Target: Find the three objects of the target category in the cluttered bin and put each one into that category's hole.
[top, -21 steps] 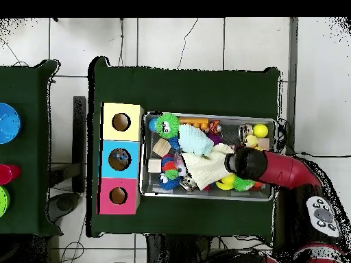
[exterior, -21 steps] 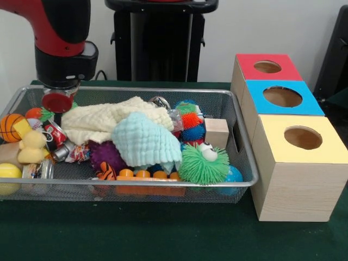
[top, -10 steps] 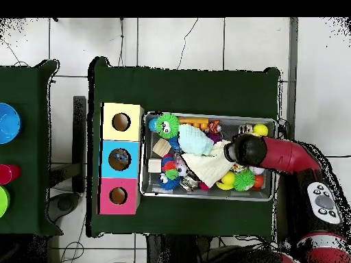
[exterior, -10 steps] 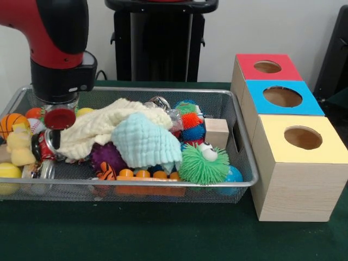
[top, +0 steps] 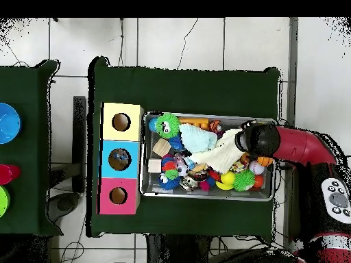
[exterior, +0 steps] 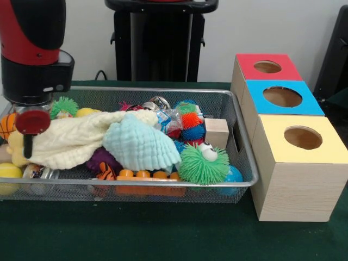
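A wire mesh bin point(exterior: 163, 184) holds a heap of toys and two cloths. My gripper point(exterior: 28, 145) hangs over the bin's left end, shut on an edge of the cream cloth point(exterior: 76, 138), which is stretched out towards it. A light blue cloth point(exterior: 141, 144) lies on the cream one. From overhead, the gripper point(top: 240, 144) is at the bin's point(top: 209, 196) right part with the cream cloth point(top: 223, 152) trailing from it. The red point(exterior: 267, 67), blue point(exterior: 283, 97) and yellow point(exterior: 303, 137) hole boxes stand beside the bin.
Uncovered at the back are a green spiky ball point(exterior: 64, 105), crumpled wrappers and spiky balls. A wooden block point(exterior: 216, 132) and a green googly-eyed ball point(exterior: 204, 163) sit at the right end. A yellow ball point(exterior: 8, 173) and a basketball point(exterior: 6, 125) lie under the arm.
The gripper has moved left and towards the bin's near side, dragging the cream cloth with it. The blue cloth shifted along, and toys at the back came into sight.
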You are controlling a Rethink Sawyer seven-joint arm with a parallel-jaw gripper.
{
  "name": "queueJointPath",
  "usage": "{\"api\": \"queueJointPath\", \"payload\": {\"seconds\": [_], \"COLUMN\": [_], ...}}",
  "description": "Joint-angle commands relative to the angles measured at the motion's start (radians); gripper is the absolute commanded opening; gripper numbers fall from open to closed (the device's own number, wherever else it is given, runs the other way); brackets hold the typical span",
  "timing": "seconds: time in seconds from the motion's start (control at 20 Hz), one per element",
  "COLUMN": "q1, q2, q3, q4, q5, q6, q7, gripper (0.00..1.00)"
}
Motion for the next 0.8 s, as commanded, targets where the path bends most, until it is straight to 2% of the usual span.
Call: {"api": "queueJointPath", "payload": {"seconds": [0.05, 0.35, 0.55, 0.65, 0.8], "q1": [-0.091, -0.109, -0.123, -0.118, -0.080], "q2": [0.007, -0.030, -0.052, -0.070, -0.110], "q3": [0.115, 0.122, 0.111, 0.084, -0.002], "q4": [-0.178, -0.225, -0.205, -0.164, -0.016], "q5": [-0.092, -0.107, -0.100, -0.090, -0.043], "q6": [0.022, 0.087, 0.082, 0.073, 0.106], "q7": [-0.394, -0.467, -0.471, -0.429, -0.250], "gripper": [0.00, 0.00, 0.00, 0.00, 0.00]}}
